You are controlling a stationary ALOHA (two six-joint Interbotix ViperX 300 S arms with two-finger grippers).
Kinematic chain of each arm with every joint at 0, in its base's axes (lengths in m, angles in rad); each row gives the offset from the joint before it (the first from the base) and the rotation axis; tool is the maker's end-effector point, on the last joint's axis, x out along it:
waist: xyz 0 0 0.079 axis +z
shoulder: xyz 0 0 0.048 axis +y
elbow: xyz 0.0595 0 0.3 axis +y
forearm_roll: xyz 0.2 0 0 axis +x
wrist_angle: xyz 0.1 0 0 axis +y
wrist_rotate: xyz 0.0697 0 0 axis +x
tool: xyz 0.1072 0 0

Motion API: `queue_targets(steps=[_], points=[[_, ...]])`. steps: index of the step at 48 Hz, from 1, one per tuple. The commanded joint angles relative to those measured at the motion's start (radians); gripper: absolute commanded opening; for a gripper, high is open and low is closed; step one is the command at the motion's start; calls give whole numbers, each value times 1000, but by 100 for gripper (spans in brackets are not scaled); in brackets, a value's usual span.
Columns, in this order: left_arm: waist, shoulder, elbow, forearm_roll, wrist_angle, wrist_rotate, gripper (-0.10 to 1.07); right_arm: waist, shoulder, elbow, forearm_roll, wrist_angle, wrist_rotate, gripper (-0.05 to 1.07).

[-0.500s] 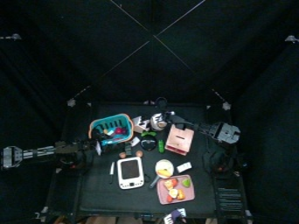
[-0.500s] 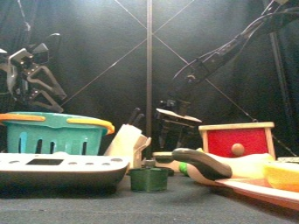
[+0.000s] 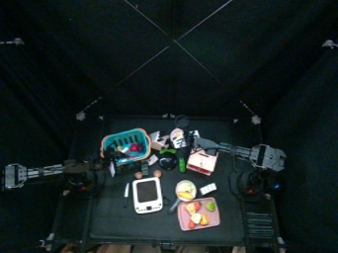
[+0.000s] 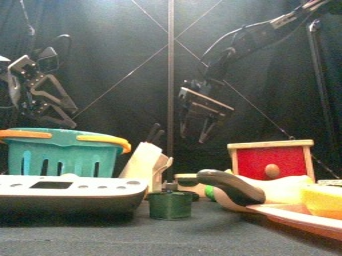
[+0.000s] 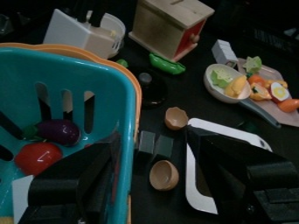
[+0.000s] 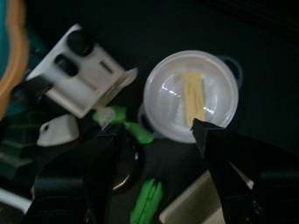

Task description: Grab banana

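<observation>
The banana is a pale yellow strip lying in a small white pot, seen in the right wrist view. My right gripper hangs above that pot with its jaws spread wide and nothing between them. From the front it hovers open, well above the table, behind the things in the foreground. From above it is at the table's back middle. My left gripper hangs open beside the teal basket, at the table's left side.
A white holder with black handles stands next to the pot. The teal basket holds toy food. A red wooden box, a white scale and a tray of fruit fill the middle and front.
In the front view the right gripper has risen from low behind the objects to higher up, with its jaws now plainly spread. The left arm has not moved.
</observation>
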Motion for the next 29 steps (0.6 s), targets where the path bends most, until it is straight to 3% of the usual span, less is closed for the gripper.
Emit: queue_targets(steps=[1,13,29], points=[[-20,44,-38,2,-37,20,95,58,-78,15,9,-17,5,94],[-66,98,-66,0,-89,118,95,216,-132,107,75,-81,0,94],[-54,100,-58,-38,-118,184,95,410,-169,229,138,-132,3,94]])
